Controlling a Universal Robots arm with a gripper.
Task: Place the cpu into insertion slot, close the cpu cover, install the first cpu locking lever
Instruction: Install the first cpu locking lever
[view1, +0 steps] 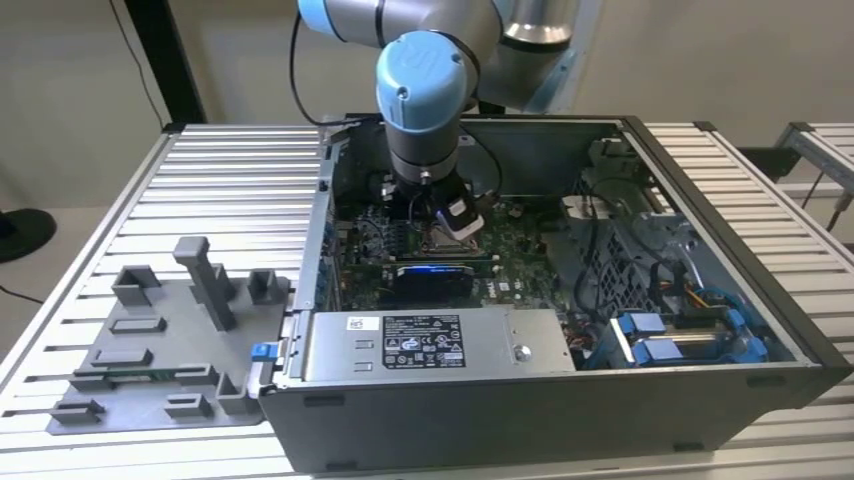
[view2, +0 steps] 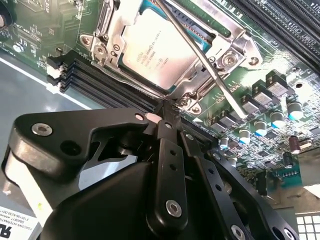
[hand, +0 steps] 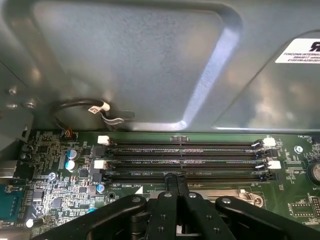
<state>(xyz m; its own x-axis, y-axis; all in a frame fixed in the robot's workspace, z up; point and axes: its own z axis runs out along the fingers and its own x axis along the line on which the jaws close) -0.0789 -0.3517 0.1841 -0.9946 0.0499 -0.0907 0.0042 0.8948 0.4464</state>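
Observation:
In the second wrist view the cpu (view2: 155, 50) lies flat in the insertion slot (view2: 191, 101), silvery face showing. The cpu cover (view2: 116, 22), a silvery frame, lies down over the chip's edges. A thin metal locking lever (view2: 200, 55) runs diagonally across the cover and stands raised above it. My gripper (view2: 167, 107) is shut, fingers pressed together, with its tip at the socket's corner beside the memory slots. In the first wrist view the gripper (hand: 176, 181) points down at the board just in front of those slots. The exterior view shows the gripper (view1: 447, 225) low inside the open computer case.
Black memory slots (hand: 185, 160) run beside the socket. A grey box with a white label (view1: 427, 345) sits at the case's near side, blue drive brackets (view1: 667, 345) on the exterior view's right. A grey fixture plate (view1: 160, 340) lies on the slatted table outside the case. Case walls surround the board.

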